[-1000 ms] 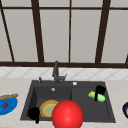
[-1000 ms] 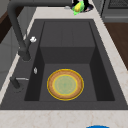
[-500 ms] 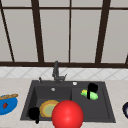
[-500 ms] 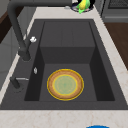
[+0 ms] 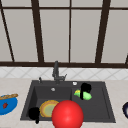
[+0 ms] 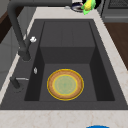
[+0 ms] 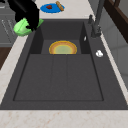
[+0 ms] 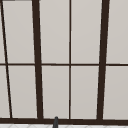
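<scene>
Two hands are up, but only your right hand [image 5: 85, 87] has moved. Over the last second it carried the green and yellow thing [image 5: 84, 95], fingers curled round it, leftward from the right of the black sink [image 5: 97, 110] to above its middle, while the left hand [image 5: 33, 113] hangs at the front left corner. Around it: the dark-framed window [image 5: 85, 32], the pale counter [image 5: 117, 92], a red ball [image 5: 67, 115], a yellow plate [image 5: 46, 108] in the basin, and a blue dish [image 5: 7, 105] at far left.
</scene>
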`<state>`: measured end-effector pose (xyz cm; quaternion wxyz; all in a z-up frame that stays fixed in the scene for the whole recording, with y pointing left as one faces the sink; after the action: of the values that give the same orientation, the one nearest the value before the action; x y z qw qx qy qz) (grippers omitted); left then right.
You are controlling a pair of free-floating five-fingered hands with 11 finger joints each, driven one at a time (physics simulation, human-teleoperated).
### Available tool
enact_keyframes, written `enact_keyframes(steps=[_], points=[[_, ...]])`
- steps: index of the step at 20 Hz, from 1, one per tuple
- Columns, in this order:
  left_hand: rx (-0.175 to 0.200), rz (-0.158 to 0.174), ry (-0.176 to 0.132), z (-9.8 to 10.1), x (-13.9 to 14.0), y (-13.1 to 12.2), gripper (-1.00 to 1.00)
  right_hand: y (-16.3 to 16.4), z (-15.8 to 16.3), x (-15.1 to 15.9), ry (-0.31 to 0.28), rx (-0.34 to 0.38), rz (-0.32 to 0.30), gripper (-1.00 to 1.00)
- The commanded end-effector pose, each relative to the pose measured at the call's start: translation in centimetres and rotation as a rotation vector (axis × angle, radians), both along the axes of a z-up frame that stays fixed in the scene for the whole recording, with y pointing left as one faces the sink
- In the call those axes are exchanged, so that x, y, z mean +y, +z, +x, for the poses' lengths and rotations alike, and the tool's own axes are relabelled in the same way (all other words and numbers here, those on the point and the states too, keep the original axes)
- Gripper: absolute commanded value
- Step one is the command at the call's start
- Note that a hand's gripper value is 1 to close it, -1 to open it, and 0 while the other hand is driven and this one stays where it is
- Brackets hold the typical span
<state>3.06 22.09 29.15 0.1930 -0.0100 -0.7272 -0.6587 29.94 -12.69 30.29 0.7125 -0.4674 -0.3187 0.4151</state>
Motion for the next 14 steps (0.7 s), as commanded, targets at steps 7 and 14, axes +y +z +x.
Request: enact_keyframes(steps=[7,14], points=[[0.0,0.0,0.0,0.0,0.0,0.0,0.0,0.9,-1.9,5.7,0.07,0.0,-0.024,1.0],[0.0,0.0,0.0,0.0,0.0,0.0,0.0,0.3,-2.3,10.3,0.051,0.0,-0.024,1.0]])
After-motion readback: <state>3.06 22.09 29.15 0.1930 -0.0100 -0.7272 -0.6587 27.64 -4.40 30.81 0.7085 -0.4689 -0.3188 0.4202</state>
